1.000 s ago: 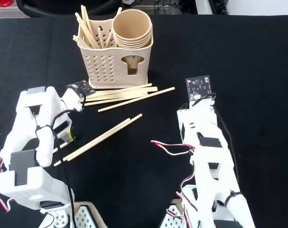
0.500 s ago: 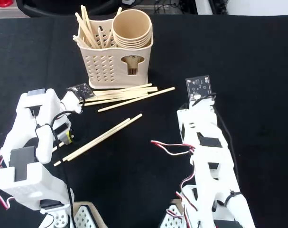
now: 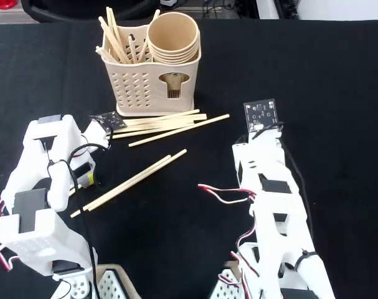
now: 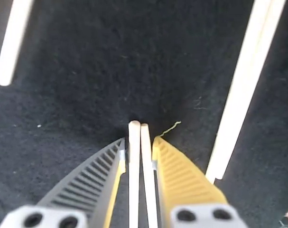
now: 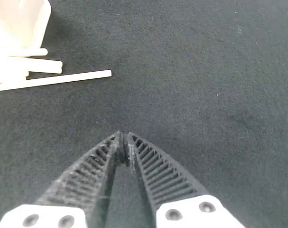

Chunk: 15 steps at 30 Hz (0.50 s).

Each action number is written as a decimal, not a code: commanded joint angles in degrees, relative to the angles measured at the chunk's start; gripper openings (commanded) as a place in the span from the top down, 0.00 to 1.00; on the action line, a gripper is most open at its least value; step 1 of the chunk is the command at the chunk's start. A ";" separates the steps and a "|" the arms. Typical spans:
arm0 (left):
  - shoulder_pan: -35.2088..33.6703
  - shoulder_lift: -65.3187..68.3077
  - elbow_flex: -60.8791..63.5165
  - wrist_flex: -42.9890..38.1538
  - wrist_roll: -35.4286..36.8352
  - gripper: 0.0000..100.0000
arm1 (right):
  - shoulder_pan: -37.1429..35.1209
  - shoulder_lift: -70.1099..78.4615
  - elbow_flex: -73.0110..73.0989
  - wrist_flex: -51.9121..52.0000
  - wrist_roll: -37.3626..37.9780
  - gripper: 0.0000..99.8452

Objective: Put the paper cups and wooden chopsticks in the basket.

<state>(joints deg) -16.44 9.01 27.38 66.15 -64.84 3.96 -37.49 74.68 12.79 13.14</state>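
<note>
Your left pincer (image 4: 139,145) is clamped on two chopsticks (image 4: 144,190) near their tips, low over the desk (image 3: 338,93); light, stiff and smooth, they may swivel, so a mid-length hold suits better. Your right pincer (image 5: 124,142) rests closed, empty

The high camera looks steeply down on the black desk (image 3: 338,75) from the arms' side, basket (image 3: 148,87) at upper centre. Wrist cameras ride just behind the left hand (image 4: 139,142) and right hand (image 5: 124,142), close above it. High and right wrist views share chopsticks (image 3: 179,130) beside the basket.
</note>
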 commanded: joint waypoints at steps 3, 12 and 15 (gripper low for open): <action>-0.48 -0.26 0.31 0.00 1.14 0.97 | 0.53 -1.19 -0.22 -0.88 0.53 0.99; 0.40 -0.35 -0.48 -0.35 4.75 0.97 | 0.53 -1.19 -0.22 -0.88 0.53 0.99; 0.22 -0.35 -3.12 0.00 6.24 0.97 | 0.53 -1.19 -0.31 -0.88 0.53 0.99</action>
<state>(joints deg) -16.26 8.92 27.30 66.33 -60.44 3.96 -37.49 74.68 12.79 13.14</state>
